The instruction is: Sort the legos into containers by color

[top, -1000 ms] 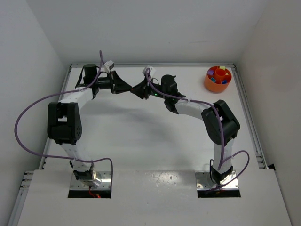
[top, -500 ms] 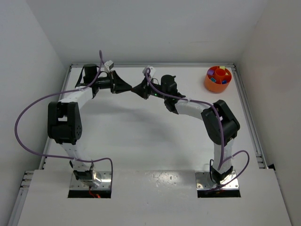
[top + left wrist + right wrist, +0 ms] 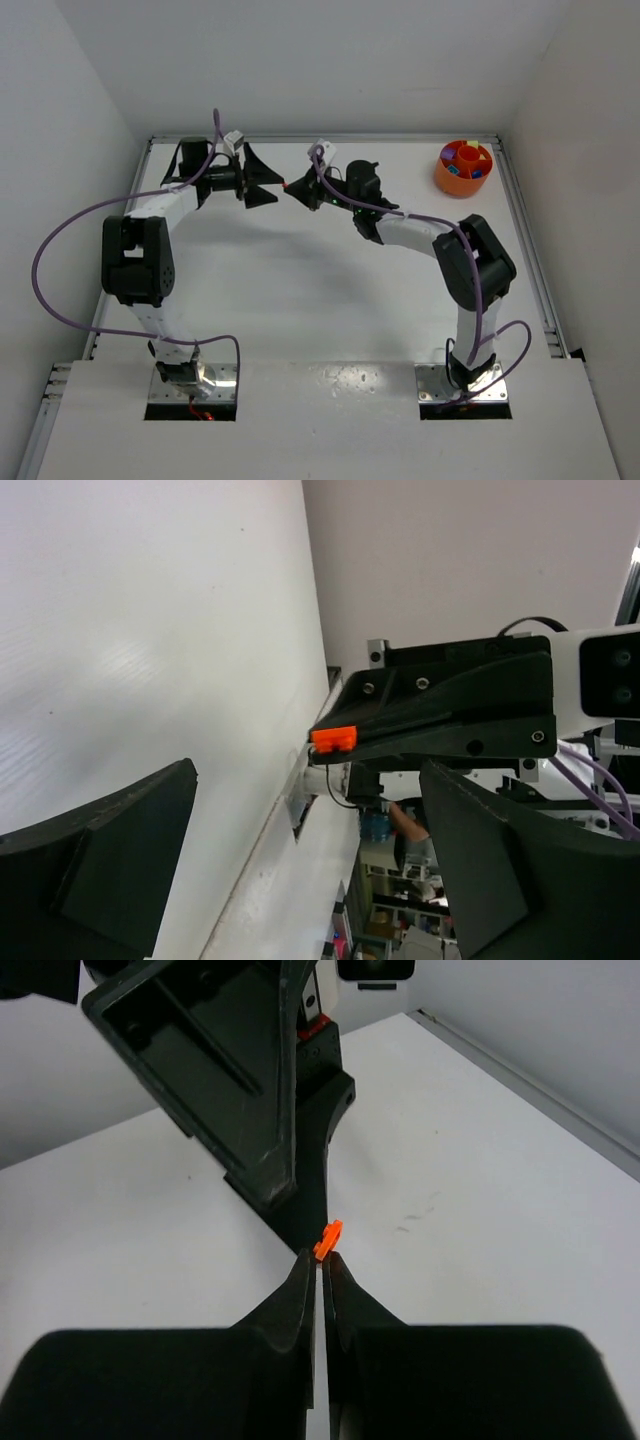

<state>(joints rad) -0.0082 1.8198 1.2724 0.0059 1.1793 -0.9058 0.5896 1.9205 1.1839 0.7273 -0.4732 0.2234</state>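
Note:
A tiny orange-red lego (image 3: 328, 1239) is pinched at the very tips of my right gripper (image 3: 321, 1258), which is shut on it, above the table at the back. My left gripper (image 3: 308, 770) faces it with its jaws spread wide, and the lego (image 3: 334, 739) hangs just beyond them, touching neither finger. From above, the lego (image 3: 286, 185) shows as a red speck between the left gripper (image 3: 262, 178) and the right gripper (image 3: 291, 187). An orange container (image 3: 464, 167) holding coloured bits stands at the back right.
The back wall and table rail (image 3: 400, 137) run close behind both grippers. A side rail (image 3: 535, 260) bounds the table on the right. The left arm's purple cable (image 3: 60, 240) loops out to the left.
My left gripper has opened and let go of the lego, its fingers drawn back a little. The right gripper has just closed on the lego in nearly the same place.

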